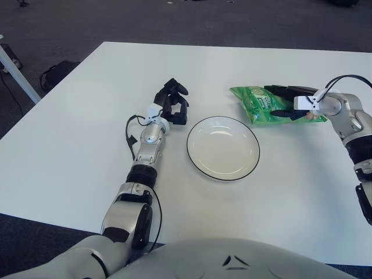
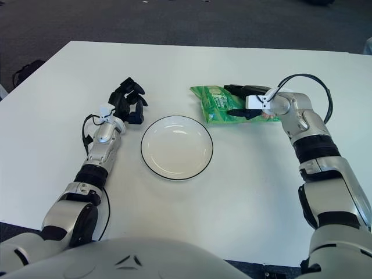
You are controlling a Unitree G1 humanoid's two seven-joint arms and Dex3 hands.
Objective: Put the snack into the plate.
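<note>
A green snack bag [image 1: 260,104] lies on the white table to the right of and a little beyond the plate. My right hand [image 1: 286,102] is at the bag's right end, with dark fingers [image 1: 278,89] over its top edge and one under its near edge, closed on it. The white plate [image 1: 223,147] with a thin black rim sits in the middle of the table and holds nothing. My left hand [image 1: 173,102] shows just left of the plate's far side, fingers relaxed and holding nothing.
The white table [image 1: 75,139] reaches to its far edge beyond the bag, with dark carpet around it. A dark bag [image 1: 57,73] and a white table leg [image 1: 17,72] are on the floor at the far left.
</note>
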